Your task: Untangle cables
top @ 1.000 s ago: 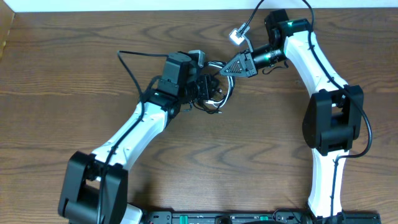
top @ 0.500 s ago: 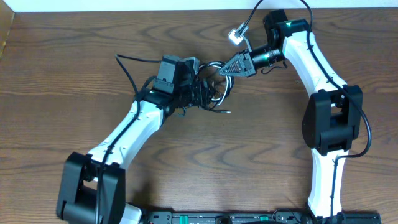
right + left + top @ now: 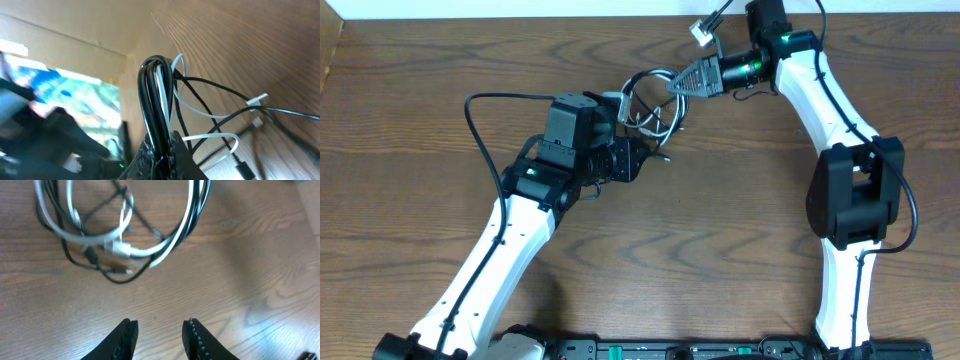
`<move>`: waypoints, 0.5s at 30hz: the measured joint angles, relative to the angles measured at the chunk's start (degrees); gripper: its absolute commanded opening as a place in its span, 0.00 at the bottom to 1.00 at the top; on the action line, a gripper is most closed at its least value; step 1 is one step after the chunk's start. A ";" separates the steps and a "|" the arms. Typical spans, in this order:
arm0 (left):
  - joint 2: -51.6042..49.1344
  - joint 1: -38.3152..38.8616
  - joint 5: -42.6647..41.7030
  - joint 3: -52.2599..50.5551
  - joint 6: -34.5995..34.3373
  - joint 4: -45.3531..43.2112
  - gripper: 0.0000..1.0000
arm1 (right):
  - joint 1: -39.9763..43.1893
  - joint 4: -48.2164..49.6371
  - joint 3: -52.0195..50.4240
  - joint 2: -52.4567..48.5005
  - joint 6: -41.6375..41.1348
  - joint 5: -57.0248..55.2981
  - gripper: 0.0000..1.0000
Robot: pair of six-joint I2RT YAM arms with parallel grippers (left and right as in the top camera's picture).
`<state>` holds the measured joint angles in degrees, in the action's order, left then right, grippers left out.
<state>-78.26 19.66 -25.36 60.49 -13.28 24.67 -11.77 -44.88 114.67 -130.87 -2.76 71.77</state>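
The black and white cables (image 3: pixel 653 98) hang as one tangled bundle of loops near the table's back middle. My right gripper (image 3: pixel 676 85) is shut on the bundle and holds it lifted; in the right wrist view the black and white strands (image 3: pixel 159 95) run up out of the closed jaws (image 3: pixel 161 145). My left gripper (image 3: pixel 638 155) is open and empty, just below and left of the bundle. In the left wrist view its jaws (image 3: pixel 159 330) are apart over bare wood, with the cable loops (image 3: pixel 120 235) and small plugs ahead of them.
The wooden table (image 3: pixel 720 220) ends at a white wall at the back. A thick black arm wire (image 3: pixel 480 110) arcs left of the left arm. A small white camera sits on the right wrist.
My right gripper has lifted the bundle up and back. My left gripper has drawn back to the left, still open.
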 measured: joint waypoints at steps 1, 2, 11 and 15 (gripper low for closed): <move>-0.24 0.17 0.00 0.00 0.63 0.07 0.35 | 0.22 1.79 0.00 0.00 -2.27 1.09 0.01; -0.50 0.39 0.02 0.00 1.49 0.02 0.35 | 0.37 3.23 0.00 0.00 -4.35 2.05 0.01; -3.80 4.96 0.00 0.00 10.23 -1.86 0.46 | 0.94 11.74 0.00 0.00 -18.21 10.01 0.01; -7.34 5.60 0.55 0.00 11.13 -3.32 0.48 | 0.94 12.83 0.00 0.00 -20.31 11.56 0.01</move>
<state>-85.60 25.26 -24.82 60.49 -2.15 21.34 -10.83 -32.05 114.67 -130.87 -23.07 83.33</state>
